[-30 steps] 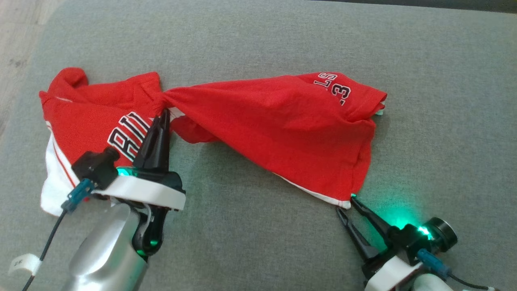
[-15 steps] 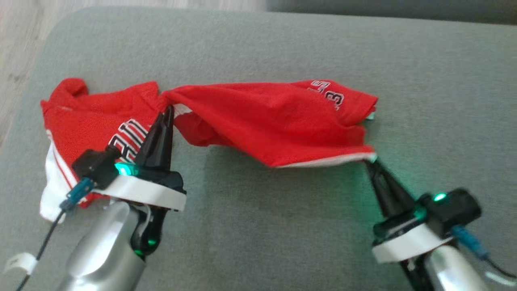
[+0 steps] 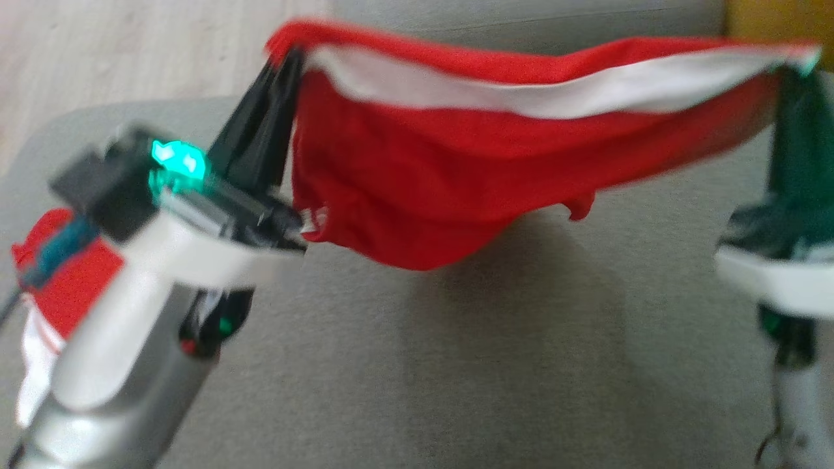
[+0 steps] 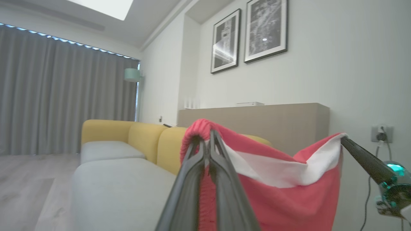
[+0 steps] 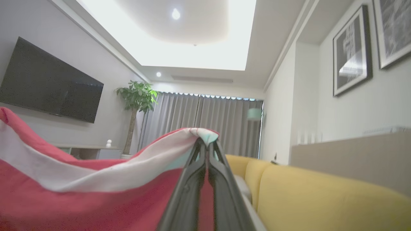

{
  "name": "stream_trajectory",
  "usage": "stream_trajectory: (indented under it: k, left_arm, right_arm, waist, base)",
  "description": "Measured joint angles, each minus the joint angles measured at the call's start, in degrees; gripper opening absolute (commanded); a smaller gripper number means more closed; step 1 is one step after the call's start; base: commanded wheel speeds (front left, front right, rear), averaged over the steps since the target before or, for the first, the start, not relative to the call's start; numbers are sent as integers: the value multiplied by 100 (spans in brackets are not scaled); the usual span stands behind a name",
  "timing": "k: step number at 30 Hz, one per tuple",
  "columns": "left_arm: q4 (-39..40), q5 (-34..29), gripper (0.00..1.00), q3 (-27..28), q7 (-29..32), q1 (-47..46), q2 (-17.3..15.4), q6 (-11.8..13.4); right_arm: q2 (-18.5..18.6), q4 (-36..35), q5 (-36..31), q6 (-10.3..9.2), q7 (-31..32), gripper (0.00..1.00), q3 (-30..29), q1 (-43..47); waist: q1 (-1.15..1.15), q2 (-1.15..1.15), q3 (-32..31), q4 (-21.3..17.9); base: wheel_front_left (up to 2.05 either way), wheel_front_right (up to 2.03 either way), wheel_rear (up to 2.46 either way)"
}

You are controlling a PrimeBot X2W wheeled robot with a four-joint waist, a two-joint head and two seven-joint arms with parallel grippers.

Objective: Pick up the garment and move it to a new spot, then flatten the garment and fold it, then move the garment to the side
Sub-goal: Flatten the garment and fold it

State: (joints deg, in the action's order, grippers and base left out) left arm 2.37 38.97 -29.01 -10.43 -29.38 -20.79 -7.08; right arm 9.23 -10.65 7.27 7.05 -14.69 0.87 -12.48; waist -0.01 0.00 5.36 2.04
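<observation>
While both grippers pinch its white-banded edge, the garment [image 3: 456, 195] hangs in the air between them, its red cloth sagging in a belly above the grey cushion [image 3: 456, 378], where its shadow falls. The left gripper [image 3: 287, 62] stands at the upper left of the blurred head view, closed on a bunched red corner. From the left wrist its two fingers [image 4: 221, 160] meet at the tips with the red hem folded over them. The right gripper [image 3: 791, 68] stands at the upper right, closed on the opposite corner. From the right wrist its fingers [image 5: 192, 173] press together with the end of the white band, tinted green, caught at their tips. That band runs from one gripper to the other with a slight dip in the middle. Behind the left forearm, low at the left edge of the head view, a red-and-white heap [image 3: 45, 306] lies on the cushion; I cannot tell whether it joins the held piece. A yellow sofa [image 5: 321, 199] shows beyond from both wrists.
</observation>
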Motion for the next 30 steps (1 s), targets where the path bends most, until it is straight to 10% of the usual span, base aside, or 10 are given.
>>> stream_trajectory:
  k: [9, 18, 30]
  left_arm:
    - [-85, 77, 0, -532, 910, -2084, -43, -49]
    - [-1861, -459, 0, -1118, -145, -4087, 461, -49]
    - [-2116, -806, 0, -1855, -433, -2817, 508, -49]
  right_arm:
    - [665, 1029, -102, 0, -2, 0, -407, -2019]
    - [943, 1271, -244, 0, -3, 0, -1043, -3473]
    - [500, 732, -480, 0, -26, 0, -1104, -1796]
  waist:
    - [1, 0, 229, -487]
    - [3, 0, 1335, -692]
    - [2, 0, 1859, -827]
  base:
    - [0, 0, 0]
    - [0, 0, 0]
    - [0, 0, 0]
